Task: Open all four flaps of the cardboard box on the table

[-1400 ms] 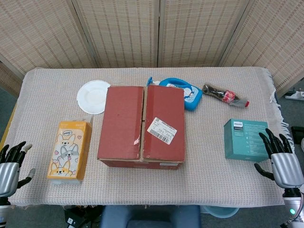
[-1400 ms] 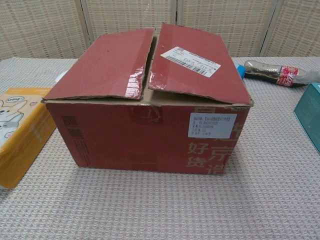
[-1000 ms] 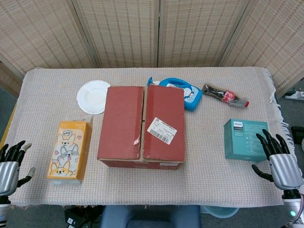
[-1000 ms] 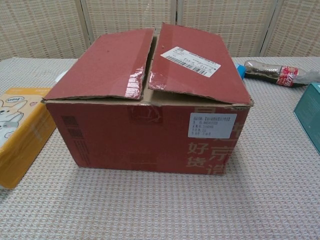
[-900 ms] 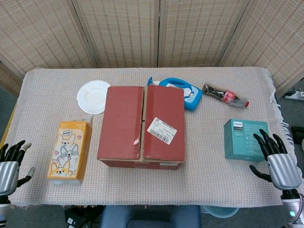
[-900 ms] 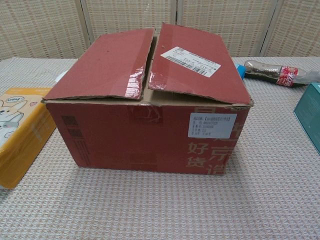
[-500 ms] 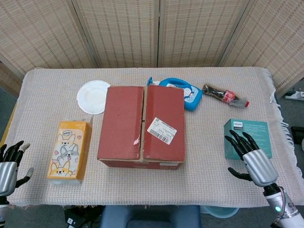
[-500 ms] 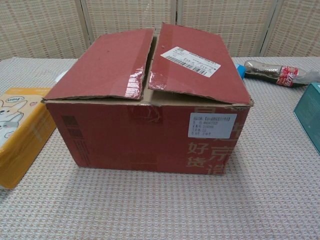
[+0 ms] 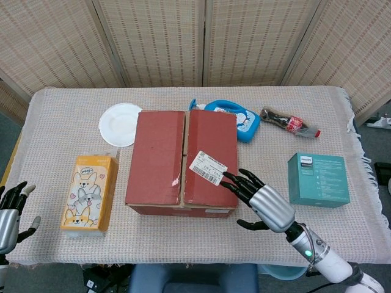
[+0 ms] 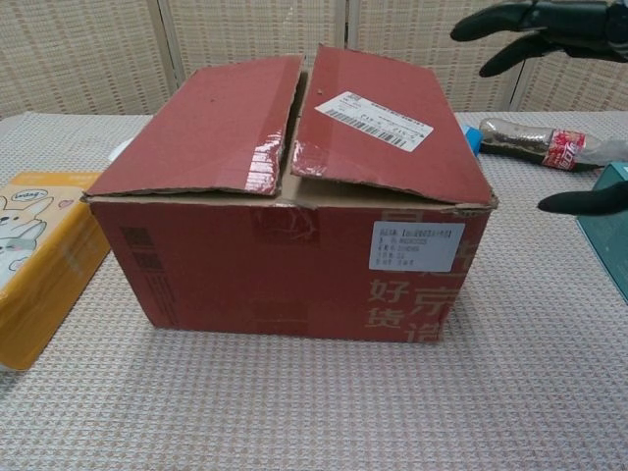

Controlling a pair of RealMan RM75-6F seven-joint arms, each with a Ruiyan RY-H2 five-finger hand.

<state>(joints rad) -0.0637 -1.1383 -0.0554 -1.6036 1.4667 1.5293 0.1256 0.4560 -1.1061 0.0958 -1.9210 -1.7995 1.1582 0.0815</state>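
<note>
Red cardboard box [image 9: 181, 162] sits mid-table, flaps shut; right hand [image 9: 259, 200] hovers beside its right edge, fingers spread and empty (left hand [image 9: 9, 215] idle, also spread), and could shove the box rather than lift a flap.

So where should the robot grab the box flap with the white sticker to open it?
Best at the right flap's inner edge along the middle seam, near the front where the chest view shows it lifted slightly. The right hand, open beside it, could probably hook fingertips under there and swing the flap out to the right.
</note>
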